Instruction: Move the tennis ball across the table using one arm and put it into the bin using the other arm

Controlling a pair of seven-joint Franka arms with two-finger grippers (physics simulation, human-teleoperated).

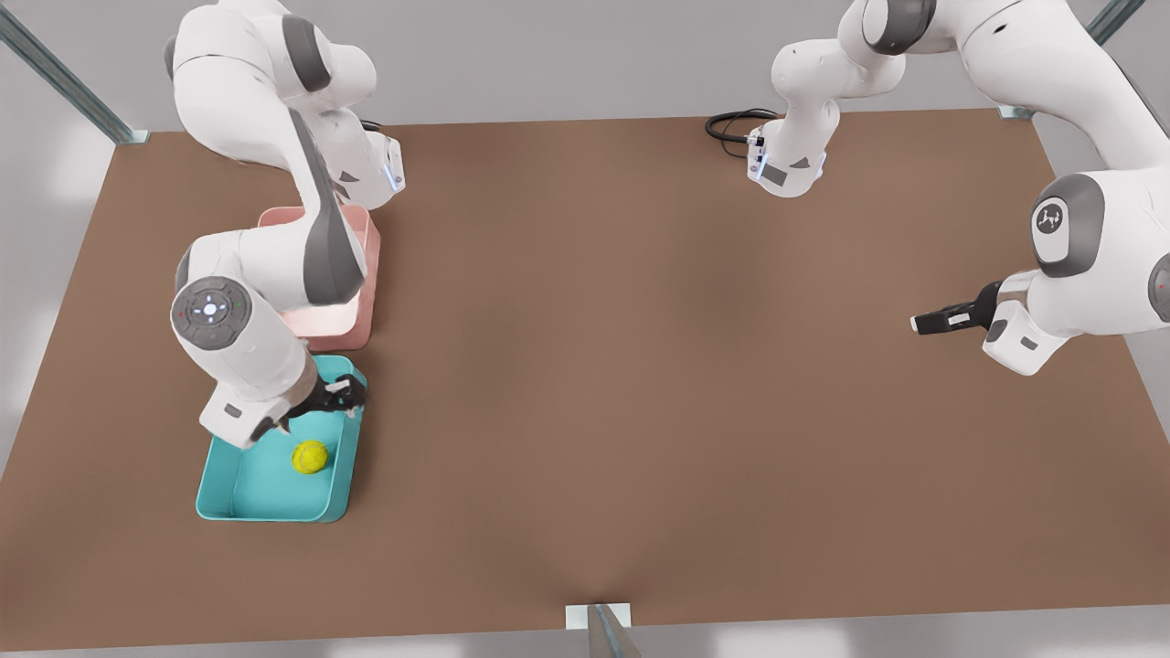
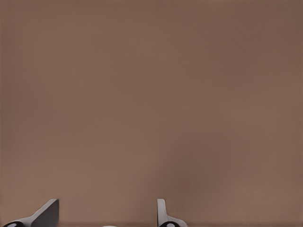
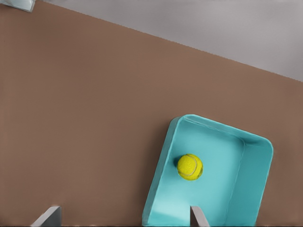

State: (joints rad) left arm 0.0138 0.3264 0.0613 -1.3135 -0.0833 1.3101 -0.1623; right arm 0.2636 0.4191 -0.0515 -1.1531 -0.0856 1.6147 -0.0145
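**Ball lying in the teal bin; both grippers empty**

At the front view's left, the pink tub (image 1: 361, 274) sits on the table (image 1: 640, 366), partly covered by an arm. Just in front of it is the teal bin (image 1: 239, 498). The tennis ball (image 1: 310, 456) lies on the bin floor, near the wall facing the table's middle; nothing is touching it. The right gripper (image 1: 340, 395) hangs above the bin's end nearest the pink tub. Its fingers are spread apart and hold nothing. In the right wrist view the ball (image 3: 190, 167) rests free inside the bin (image 3: 255, 179).

At the front view's right, well apart from the bin, the left gripper (image 1: 934, 320) waits over bare table. In the left wrist view its fingers (image 2: 47, 213) stand separated, with nothing between them.

A black cable (image 1: 731, 123) lies coiled at the table's far edge.
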